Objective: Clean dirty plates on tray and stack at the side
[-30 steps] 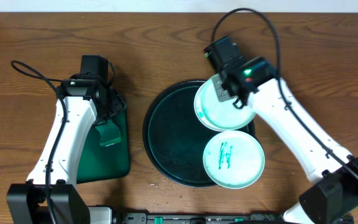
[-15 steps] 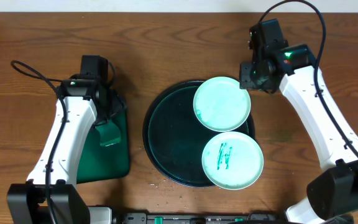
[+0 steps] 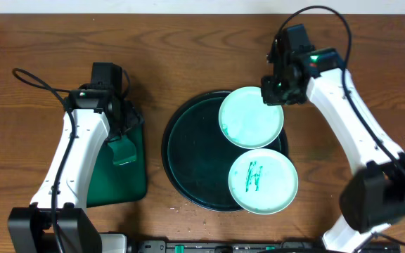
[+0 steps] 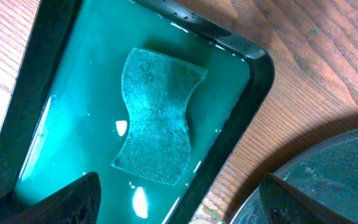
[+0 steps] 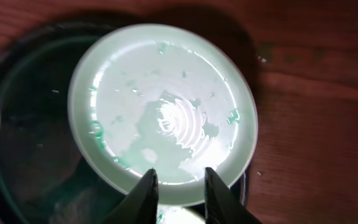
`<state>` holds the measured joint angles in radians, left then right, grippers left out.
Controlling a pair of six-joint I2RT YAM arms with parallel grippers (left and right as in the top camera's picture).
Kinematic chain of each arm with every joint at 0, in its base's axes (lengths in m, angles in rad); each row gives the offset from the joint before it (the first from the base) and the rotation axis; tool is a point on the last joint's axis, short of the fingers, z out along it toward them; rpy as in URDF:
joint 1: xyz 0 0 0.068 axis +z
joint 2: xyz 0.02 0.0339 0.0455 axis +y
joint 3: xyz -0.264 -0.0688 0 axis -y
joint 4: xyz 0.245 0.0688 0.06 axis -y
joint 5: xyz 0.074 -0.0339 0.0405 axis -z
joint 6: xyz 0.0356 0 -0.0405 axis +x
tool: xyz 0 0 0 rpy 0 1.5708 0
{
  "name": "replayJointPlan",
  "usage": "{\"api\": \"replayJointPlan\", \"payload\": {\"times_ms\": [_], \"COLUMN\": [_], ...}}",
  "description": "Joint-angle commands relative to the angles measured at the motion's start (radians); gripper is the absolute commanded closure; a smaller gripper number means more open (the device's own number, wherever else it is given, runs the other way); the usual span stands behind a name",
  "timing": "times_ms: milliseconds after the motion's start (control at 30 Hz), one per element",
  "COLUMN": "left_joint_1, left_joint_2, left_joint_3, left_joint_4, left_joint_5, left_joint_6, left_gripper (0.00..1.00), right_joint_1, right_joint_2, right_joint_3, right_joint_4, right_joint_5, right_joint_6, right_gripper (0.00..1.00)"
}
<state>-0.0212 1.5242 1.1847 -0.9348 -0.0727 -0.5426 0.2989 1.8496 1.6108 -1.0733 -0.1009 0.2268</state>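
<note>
Big round dark tray (image 3: 188, 151) sits mid tabletop (image 3: 188, 49). 2 plates lie flat & face up on its R half, each hanging a bit over the rim. The far plate (image 3: 252, 117) is wiped, w/ only faint green smears & wet spots. The near plate (image 3: 264, 180) has a green scribble (image 3: 254, 176) in the middle; its long lines run far-to-near, tipped a little. The plates' edges meet or almost meet.

R fingers (image 5: 145, 193) hang over the far plate's rim on the far-R side. They are a little apart, w/ plate showing in the gap; maybe touching the rim, hard to tell.

L fingers (image 4: 73, 199) are spread wide w/ nothing in them, over the small green tray (image 4: 253, 81) left of the round one. A green sponge (image 4: 157, 118) lies flat in its green water, long side running btw the fingers.
</note>
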Motion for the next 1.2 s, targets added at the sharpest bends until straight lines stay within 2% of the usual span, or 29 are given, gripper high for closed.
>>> {"api": "replayJointPlan", "payload": {"times_ms": [0,167,267,400,533,867,1167], "left_joint_1": [0.005,0.005,0.005,0.005,0.005,0.005,0.005], "left_joint_2": [-0.003,-0.003,-0.003,-0.003,-0.003,-0.003,-0.003], "left_joint_3": [0.014,0.014,0.014,0.014,0.014,0.014,0.014], "left_joint_4": [-0.003,-0.002,0.001,0.005,0.005,0.005,0.007], "left_joint_5": [0.006,0.006,0.006,0.006,0.006,0.006,0.006], "left_joint_6": [0.007,0.007,0.007,0.007,0.007,0.007,0.007], "left_gripper": [0.18,0.18,0.18,0.18,0.18,0.18,0.18], "right_joint_1": [-0.006,-0.008,-0.004,0.036,0.116,0.254,0.259], "right_joint_2": [0.069,0.109,0.114,0.116,0.116,0.211,0.251], "right_joint_3": [-0.004,-0.004,-0.004,-0.004,-0.005,-0.005,-0.005], "right_joint_4": [0.007,0.042,0.048,0.024,0.016,0.069,0.122], "right_joint_5": [0.000,0.031,0.004,-0.191,-0.224,-0.167,-0.128], "right_joint_6": [-0.032,-0.072,-0.126,-0.214,-0.225,-0.214,-0.201], "right_gripper": [0.75,0.69,0.63,0.55,0.56,0.67,0.64]}}
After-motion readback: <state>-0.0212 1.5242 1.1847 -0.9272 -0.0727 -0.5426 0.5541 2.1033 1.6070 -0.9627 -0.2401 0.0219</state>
